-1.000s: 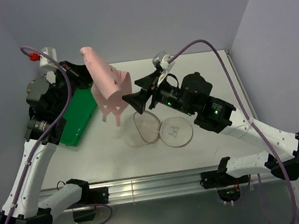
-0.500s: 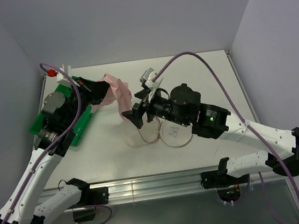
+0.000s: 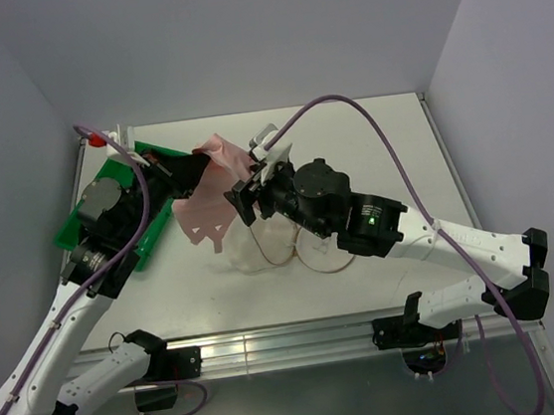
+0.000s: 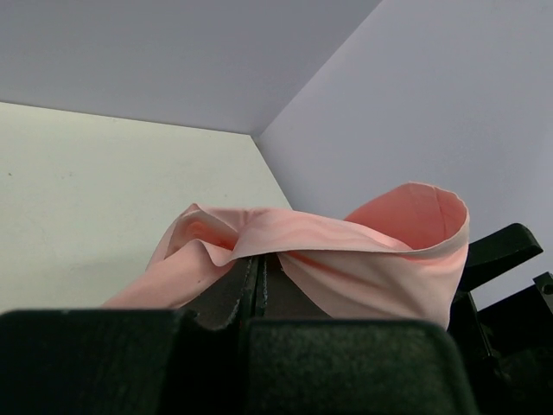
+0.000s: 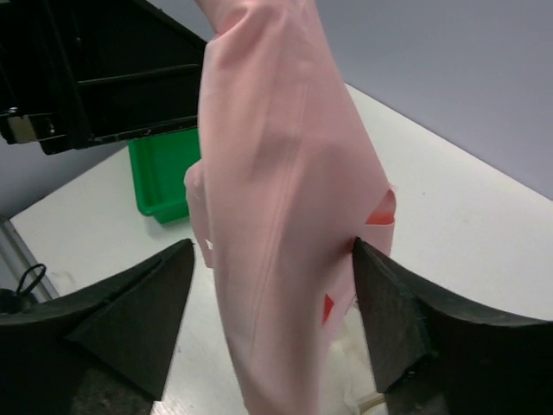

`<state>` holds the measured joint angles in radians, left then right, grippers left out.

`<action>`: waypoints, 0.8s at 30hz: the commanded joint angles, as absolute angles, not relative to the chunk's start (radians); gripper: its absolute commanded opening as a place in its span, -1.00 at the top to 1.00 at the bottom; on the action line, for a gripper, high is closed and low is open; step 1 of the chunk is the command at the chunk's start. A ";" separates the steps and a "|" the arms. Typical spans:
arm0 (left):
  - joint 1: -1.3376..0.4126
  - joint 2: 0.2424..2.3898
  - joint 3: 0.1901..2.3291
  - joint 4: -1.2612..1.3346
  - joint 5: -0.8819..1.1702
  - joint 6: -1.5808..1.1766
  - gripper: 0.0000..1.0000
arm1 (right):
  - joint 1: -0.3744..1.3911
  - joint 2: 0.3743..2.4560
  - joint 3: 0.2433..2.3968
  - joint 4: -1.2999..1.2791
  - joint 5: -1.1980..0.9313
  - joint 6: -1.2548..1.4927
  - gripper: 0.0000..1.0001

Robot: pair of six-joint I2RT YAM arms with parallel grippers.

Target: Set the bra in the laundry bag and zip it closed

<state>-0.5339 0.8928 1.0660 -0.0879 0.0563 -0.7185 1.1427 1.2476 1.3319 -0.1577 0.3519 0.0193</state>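
The pale pink bra (image 3: 207,193) hangs from my left gripper (image 3: 192,167), which is shut on its upper edge; in the left wrist view the fabric (image 4: 346,259) drapes over the closed jaws. Its lower part hangs in the air above the table left of the laundry bag (image 3: 296,243), a white mesh pouch lying open with its round face (image 3: 325,247) at the right. My right gripper (image 3: 248,199) is open, its fingers (image 5: 130,303) on either side of the hanging bra (image 5: 276,225), the right one touching the fabric.
A green tray (image 3: 121,200) lies at the left of the table, partly under my left arm; it also shows in the right wrist view (image 5: 164,181). The walls close the table at the back and sides.
My left gripper has lowered the bra a little, still high above the table. My right gripper has moved down a little so that its open fingers flank the bra.
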 commanded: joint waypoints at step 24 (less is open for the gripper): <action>-0.541 0.601 1.056 -0.370 0.222 -0.422 -0.98 | 1.121 1.215 1.730 -0.515 0.141 -0.202 1.00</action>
